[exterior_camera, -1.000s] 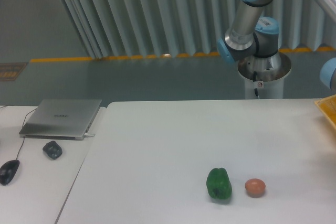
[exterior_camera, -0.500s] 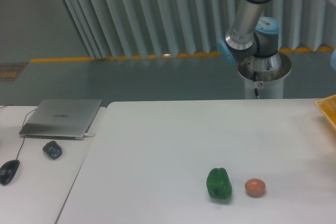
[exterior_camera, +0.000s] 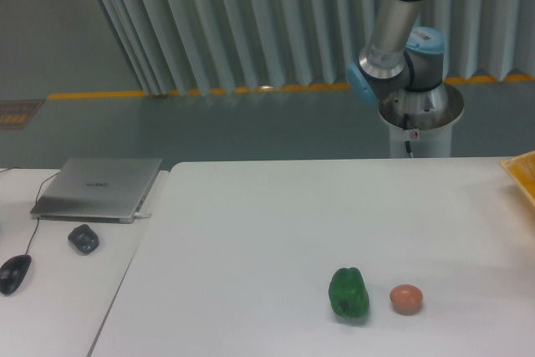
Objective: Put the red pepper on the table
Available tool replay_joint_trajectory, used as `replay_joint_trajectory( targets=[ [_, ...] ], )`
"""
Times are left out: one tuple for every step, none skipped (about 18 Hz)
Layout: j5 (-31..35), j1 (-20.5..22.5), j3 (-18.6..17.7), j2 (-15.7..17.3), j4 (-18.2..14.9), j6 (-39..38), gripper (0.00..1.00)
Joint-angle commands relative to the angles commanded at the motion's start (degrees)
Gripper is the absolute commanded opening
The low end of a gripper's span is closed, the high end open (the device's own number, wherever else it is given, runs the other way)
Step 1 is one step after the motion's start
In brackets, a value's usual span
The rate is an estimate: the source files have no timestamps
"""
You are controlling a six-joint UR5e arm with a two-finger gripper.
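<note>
Only the arm's (exterior_camera: 393, 31) upper joints show behind the white bench (exterior_camera: 251, 232); its claw is out of frame, so its state cannot be told, and no red pepper is visible. Near the bench's front edge, a green pepper (exterior_camera: 349, 293) stands just beside a small orange-brown ball (exterior_camera: 406, 298).

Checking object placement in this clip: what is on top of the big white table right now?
On the table sit a green pepper and a small orange-brown ball, side by side. A yellow item pokes in at the right edge. No red pepper or hand shows.
</note>
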Motion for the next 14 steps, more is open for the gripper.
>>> replay_joint_trajectory(
  targets=[
    [-1.1, -0.6, -0.1, 0.4, -0.3, -1.2, 0.59],
    [-1.3, -2.2, -0.6, 0.6, -0.3, -4.0, 0.59],
    [-1.4, -3.4, -1.0, 0.9, 0.0, -8.2, 0.59],
    [-1.5, -4.7, -1.0, 0.8, 0.2, -12.8, 0.59],
    [-1.6, -5.9, -1.0, 0.7, 0.3, -16.5, 0.59],
    [-1.6, -6.9, -1.1, 0.5, 1.1, -19.2, 0.59],
    [-1.6, -7.7, -1.3, 0.4, 2.1, -21.7, 0.59],
    [-1.5, -8.8, -2.2, 0.4, 3.9, -25.5, 0.59],
    [-1.5, -9.4, -2.9, 0.5, 5.5, -27.6, 0.59],
    [-1.4, -9.8, -3.8, 0.5, 6.9, -28.9, 0.59],
    [-1.0, -10.5, -5.4, 0.6, 8.9, -29.5, 0.59],
    [-0.2, -11.1, -7.0, 0.6, 10.4, -29.5, 0.59],
    [0.9, -11.3, -8.1, 0.7, 12.1, -29.6, 0.59],
    [3.0, -12.6, -9.5, 0.7, 14.8, -31.0, 0.59]
  ],
)
